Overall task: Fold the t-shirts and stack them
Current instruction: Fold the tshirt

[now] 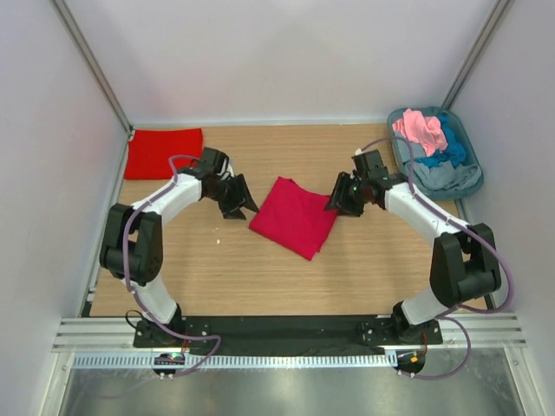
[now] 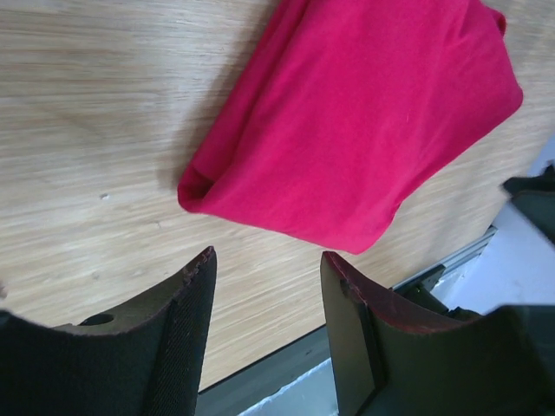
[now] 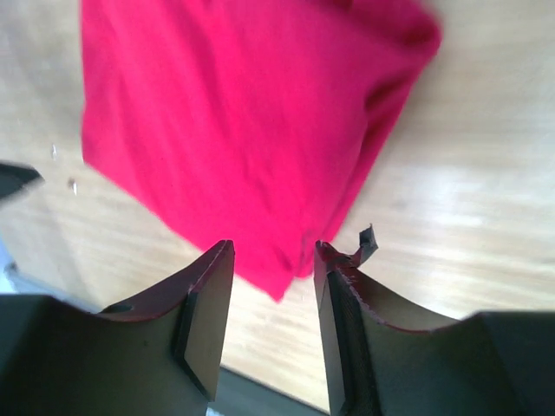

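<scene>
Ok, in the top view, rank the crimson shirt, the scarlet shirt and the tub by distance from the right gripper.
1. crimson shirt, mid-table, right beside the right gripper.
2. tub, back right corner.
3. scarlet shirt, back left corner.

Crimson t-shirt; scarlet t-shirt; grey-blue tub; light wood-grain table.

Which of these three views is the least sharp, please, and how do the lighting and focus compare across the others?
Right wrist view: softest, the crimson t-shirt and the wood grain smeared, the table washed out bright on one side. Left wrist view: crisp, cloth folds and grain clear right up to the left gripper. Top external view: evenly lit and sharp, with soft shadows only.
</scene>
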`<state>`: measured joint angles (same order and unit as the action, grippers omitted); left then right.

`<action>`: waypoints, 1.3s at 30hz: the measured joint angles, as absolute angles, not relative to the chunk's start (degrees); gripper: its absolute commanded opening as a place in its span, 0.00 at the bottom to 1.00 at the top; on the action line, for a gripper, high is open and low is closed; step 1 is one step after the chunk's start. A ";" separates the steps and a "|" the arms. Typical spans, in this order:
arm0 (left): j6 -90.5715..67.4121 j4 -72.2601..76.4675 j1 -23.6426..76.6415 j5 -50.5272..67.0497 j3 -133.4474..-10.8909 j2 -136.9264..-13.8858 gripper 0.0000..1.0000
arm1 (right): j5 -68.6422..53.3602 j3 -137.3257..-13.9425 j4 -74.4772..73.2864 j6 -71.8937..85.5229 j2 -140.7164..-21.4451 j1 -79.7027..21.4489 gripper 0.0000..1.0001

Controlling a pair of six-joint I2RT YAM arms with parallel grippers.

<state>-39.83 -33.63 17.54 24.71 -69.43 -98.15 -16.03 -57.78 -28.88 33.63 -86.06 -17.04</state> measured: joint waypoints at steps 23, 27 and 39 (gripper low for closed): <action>-41.10 -32.42 18.79 27.86 -67.57 -101.62 0.52 | -5.10 -66.89 -31.05 29.87 -104.51 -12.21 0.15; -41.08 -33.04 18.79 27.38 -67.37 -101.62 0.52 | -5.54 -65.08 -29.10 30.17 -104.62 -11.75 0.15; -40.27 -34.33 18.79 27.05 -70.13 -101.58 0.52 | -5.21 -73.25 -38.59 31.66 -100.53 -11.75 0.17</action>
<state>-40.27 -34.33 18.79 27.05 -70.13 -101.58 -5.21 -73.25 -38.59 31.66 -100.53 -11.75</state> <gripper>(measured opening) 0.524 0.148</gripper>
